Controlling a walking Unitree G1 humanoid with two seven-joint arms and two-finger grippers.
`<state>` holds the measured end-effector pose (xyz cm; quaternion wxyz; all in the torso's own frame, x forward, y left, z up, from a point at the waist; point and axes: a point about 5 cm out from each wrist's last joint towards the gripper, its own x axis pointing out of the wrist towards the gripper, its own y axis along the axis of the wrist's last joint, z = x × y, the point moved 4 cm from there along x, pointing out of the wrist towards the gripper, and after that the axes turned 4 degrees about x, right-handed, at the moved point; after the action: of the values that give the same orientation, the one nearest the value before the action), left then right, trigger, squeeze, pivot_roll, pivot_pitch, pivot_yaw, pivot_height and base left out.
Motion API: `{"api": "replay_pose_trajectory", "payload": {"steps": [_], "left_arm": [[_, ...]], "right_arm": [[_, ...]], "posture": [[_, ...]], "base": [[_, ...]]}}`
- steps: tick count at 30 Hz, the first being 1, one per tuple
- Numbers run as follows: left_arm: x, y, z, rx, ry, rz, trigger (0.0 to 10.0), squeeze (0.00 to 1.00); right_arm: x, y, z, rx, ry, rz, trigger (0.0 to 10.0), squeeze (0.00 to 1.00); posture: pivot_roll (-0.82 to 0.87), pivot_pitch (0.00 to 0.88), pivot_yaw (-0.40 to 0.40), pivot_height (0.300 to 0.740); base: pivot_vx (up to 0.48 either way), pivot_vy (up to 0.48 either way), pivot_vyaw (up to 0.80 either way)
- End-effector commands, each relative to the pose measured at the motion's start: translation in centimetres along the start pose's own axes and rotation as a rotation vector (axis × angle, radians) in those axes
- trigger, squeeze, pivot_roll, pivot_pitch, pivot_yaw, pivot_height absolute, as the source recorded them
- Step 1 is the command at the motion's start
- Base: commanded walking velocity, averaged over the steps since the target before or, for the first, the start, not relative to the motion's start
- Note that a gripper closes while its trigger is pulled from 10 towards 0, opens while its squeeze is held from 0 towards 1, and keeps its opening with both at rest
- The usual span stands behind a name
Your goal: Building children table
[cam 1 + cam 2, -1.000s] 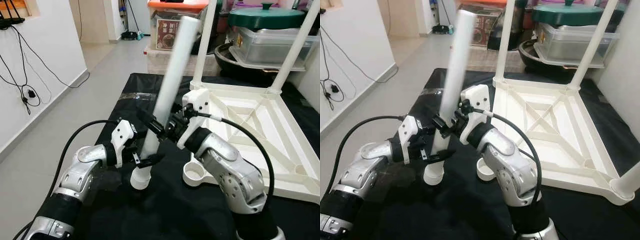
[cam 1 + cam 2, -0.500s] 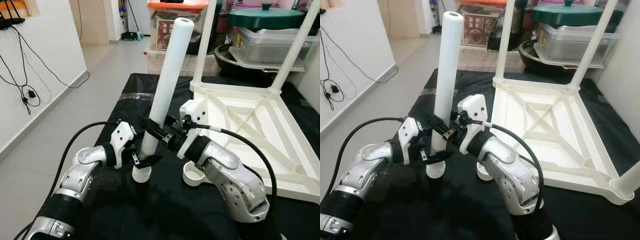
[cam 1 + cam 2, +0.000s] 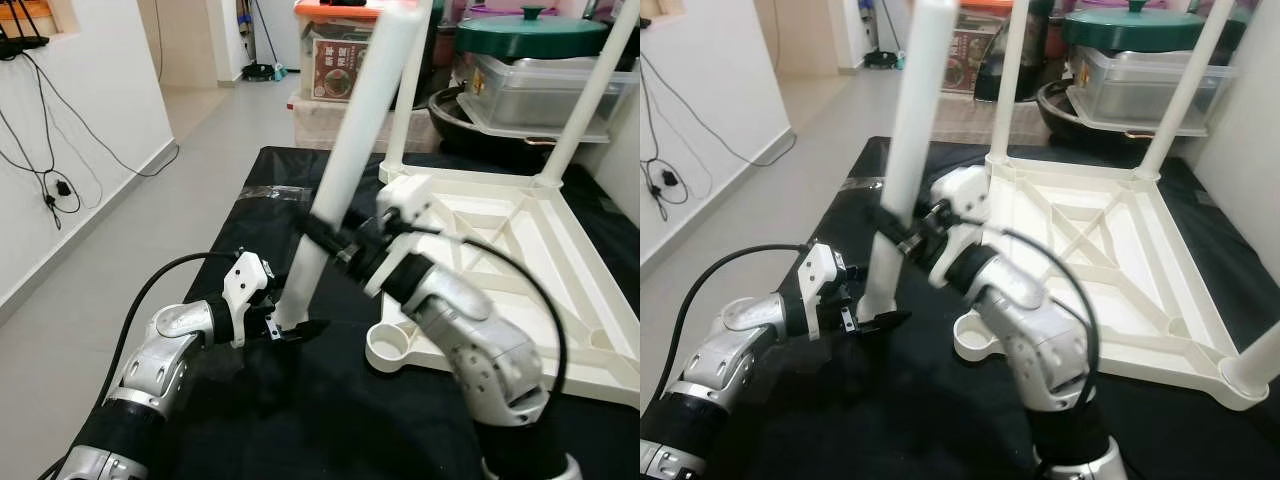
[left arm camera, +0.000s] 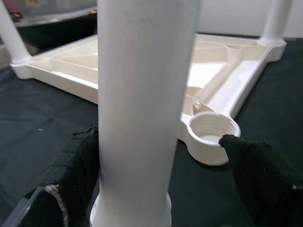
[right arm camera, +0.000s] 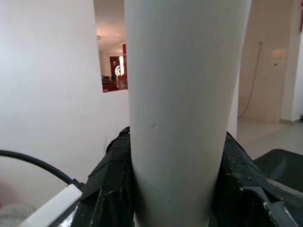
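Note:
A long white table leg [image 3: 355,130] stands tilted, its top leaning toward the upturned white table [image 3: 520,290]. My right gripper [image 3: 325,232] is shut on the leg at mid-height; in the right wrist view both fingers [image 5: 111,179] hug the tube [image 5: 184,94]. My left gripper [image 3: 290,328] is open around the leg's lower end just above the black cloth. One of its fingers [image 4: 71,165] lies against the tube and the other stands well off it. The empty threaded socket [image 3: 390,345] at the table's near corner lies just right of the leg's foot. Two legs [image 3: 410,90] stand in the far corners.
Black cloth [image 3: 330,420] covers the work surface. Behind the table are clear plastic boxes [image 3: 540,90], a green lid [image 3: 530,35] and a dark pan [image 3: 470,120]. Bare floor [image 3: 120,230] and a wall with hanging cables [image 3: 50,180] lie to the left.
The leg still leans right toward the table and has risen a little, with its foot nearer the socket. My right gripper rose with it; my left gripper sank a little lower.

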<state>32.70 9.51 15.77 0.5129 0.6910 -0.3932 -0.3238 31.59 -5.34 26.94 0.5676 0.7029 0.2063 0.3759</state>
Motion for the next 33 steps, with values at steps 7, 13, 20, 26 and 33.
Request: {"api": "replay_pose_trajectory", "payload": {"steps": [7,13,20,26,33], "left_arm": [[-1.1,-1.1,1.2,-0.019,-0.086,-0.062,10.0,0.00],[-1.3,-1.0,0.6,0.003,-0.073,-0.069,10.0,0.00],[-1.3,0.6,-0.3,0.049,-0.033,-0.020,10.0,0.00],[-2.1,1.2,-1.2,0.064,0.022,-0.008,10.0,0.00],[-1.9,0.0,-0.1,0.034,-0.036,-0.040,10.0,0.00]], "right_arm": [[-0.4,3.1,0.6,-0.057,0.091,0.057,0.0,0.00],[-1.1,3.3,-0.8,-0.042,0.199,0.059,0.0,0.00],[-1.5,2.6,-1.9,-0.039,0.288,0.030,0.0,0.00],[-1.4,2.7,-1.6,-0.034,0.301,0.032,0.0,0.00],[-1.0,3.7,-2.4,-0.015,0.343,0.064,0.0,0.00]], "posture": [[0.09,0.000,-0.032,0.740],[0.09,0.000,-0.032,0.740],[0.09,0.000,-0.034,0.740],[0.10,0.000,-0.044,0.740],[0.09,0.000,-0.037,0.740]], "base": [[0.000,0.000,0.00],[0.000,0.000,0.00],[0.000,0.000,0.00],[0.000,0.000,0.00],[0.000,0.000,0.00]]}}
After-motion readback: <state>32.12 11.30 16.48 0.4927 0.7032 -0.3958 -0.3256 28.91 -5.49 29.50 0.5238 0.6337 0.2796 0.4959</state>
